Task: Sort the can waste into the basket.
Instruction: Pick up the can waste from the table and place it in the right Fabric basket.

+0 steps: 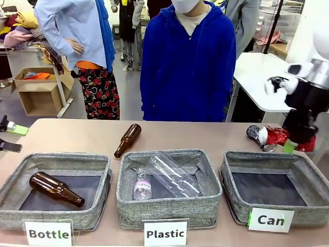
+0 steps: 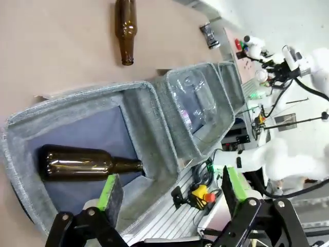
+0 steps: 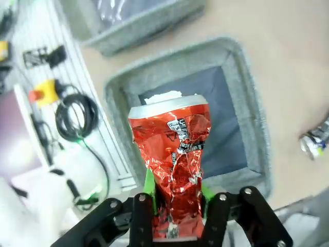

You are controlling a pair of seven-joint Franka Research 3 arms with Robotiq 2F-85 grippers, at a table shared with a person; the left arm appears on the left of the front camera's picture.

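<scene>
Right wrist view showed the right gripper (image 3: 177,191) clenched on the crushed red can (image 3: 172,149), held near the tabletop's right edge by the far rim of the basket (image 3: 252,103) labelled Can; the carry seemed in hand, and next it needed centring over the basket's floor before release.

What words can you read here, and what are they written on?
"Bottle": left label, on the left basket.
"Plastic": middle label, on the middle basket.
"Can": right label, on the right basket.
Red can: print too crumpled to read.
Clear bottle: sticker too blurred to read.
</scene>
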